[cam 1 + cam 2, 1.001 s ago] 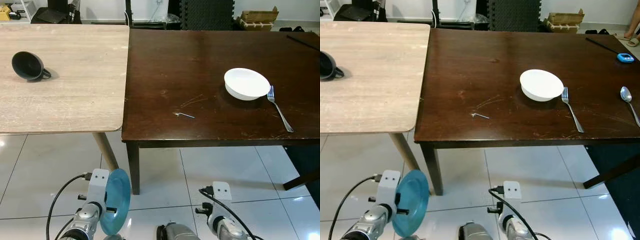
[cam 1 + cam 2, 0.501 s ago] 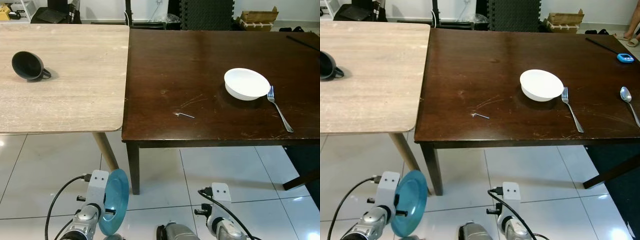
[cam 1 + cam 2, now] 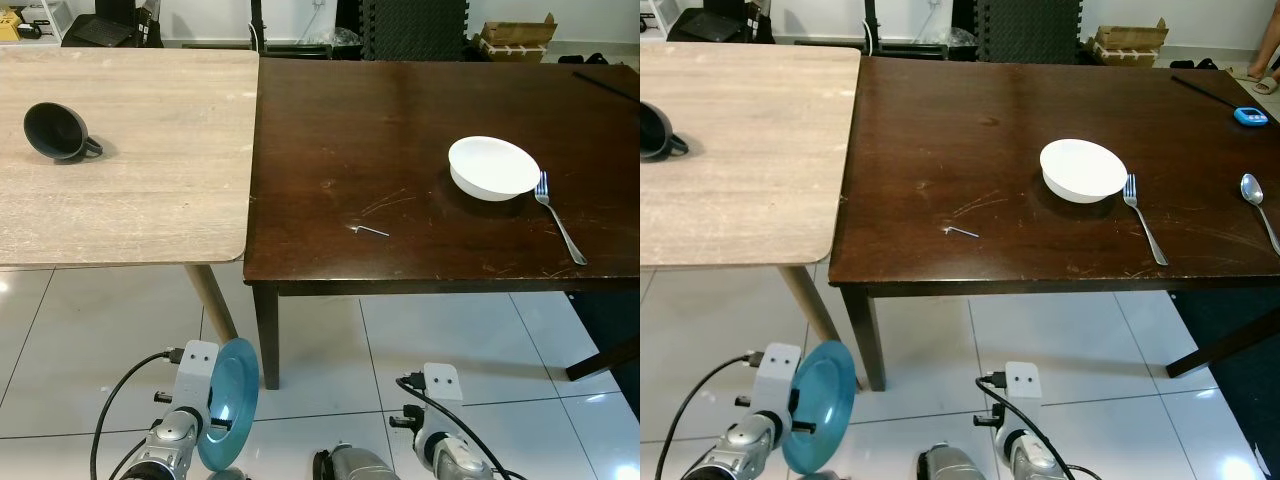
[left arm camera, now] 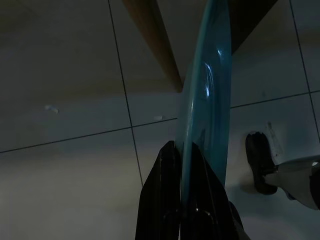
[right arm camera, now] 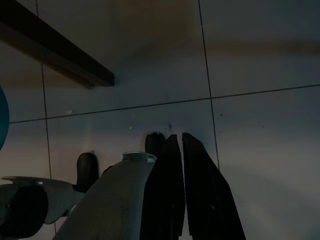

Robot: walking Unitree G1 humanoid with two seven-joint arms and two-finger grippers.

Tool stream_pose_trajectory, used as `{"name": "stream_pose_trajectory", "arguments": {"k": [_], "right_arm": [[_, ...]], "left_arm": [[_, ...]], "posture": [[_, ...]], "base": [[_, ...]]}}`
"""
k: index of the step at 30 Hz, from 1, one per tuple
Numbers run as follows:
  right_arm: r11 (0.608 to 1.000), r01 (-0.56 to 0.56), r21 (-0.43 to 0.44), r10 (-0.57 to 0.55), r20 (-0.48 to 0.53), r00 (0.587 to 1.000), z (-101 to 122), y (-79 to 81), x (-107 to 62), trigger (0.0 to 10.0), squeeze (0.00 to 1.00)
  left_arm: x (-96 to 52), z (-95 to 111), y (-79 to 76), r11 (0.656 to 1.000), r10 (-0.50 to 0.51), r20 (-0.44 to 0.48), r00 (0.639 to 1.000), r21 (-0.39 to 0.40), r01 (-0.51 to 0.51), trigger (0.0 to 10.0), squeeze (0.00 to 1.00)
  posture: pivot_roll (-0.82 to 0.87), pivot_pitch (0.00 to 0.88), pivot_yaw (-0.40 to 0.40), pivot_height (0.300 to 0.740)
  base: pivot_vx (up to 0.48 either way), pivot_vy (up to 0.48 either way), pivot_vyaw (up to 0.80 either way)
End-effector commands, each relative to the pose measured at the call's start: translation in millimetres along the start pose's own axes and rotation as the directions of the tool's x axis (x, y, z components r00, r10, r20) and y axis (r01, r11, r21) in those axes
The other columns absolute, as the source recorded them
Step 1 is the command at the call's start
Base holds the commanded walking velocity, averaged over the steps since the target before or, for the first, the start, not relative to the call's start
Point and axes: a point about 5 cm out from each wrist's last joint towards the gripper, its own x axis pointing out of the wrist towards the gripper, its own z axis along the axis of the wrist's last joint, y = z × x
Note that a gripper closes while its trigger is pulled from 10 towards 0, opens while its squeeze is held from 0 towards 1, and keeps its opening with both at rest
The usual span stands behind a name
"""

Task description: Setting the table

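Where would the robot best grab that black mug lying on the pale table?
By the handle or the rim. The black mug lies on its side on the light wooden table, mouth open toward the robot, handle low on the right. Probably come from above, one of the fingers inside the mouth.

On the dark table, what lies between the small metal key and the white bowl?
Nothing: between the metal key and the white bowl, the left eye view shows bare, scratched dark table.

A white bowl (image 3: 1083, 170), fork (image 3: 1144, 231) and spoon (image 3: 1258, 207) lie on the dark table (image 3: 940, 150); a blue plate (image 3: 819, 405) hangs low.
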Motion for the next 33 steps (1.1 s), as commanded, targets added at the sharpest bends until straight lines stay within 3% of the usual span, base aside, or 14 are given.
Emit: {"name": "stream_pose_trajectory", "arguments": {"k": [1,33], "right_arm": [[1.0,0.013,0.003,-0.013,-0.03,0.999,-7.3,-3.3,-2.4,10.0,0.0],[1.0,-0.008,-0.012,0.007,-0.046,0.999,-9.7,2.2,-2.0,10.0,0.0]], "left_arm": [[-1.2,-7.8,-2.2,1.0,-0.006,-0.036,0.999,0.003,0.006,10.0,0.0],[-1.8,-9.2,-0.4,1.0,0.005,-0.036,0.999,-0.013,-0.006,10.0,0.0]], "posture": [[0.05,0.052,0.005,0.74],[0.07,0.059,-0.005,0.74]], "base": [[0.0,0.0,0.0],[0.0,0.0,0.0]]}}
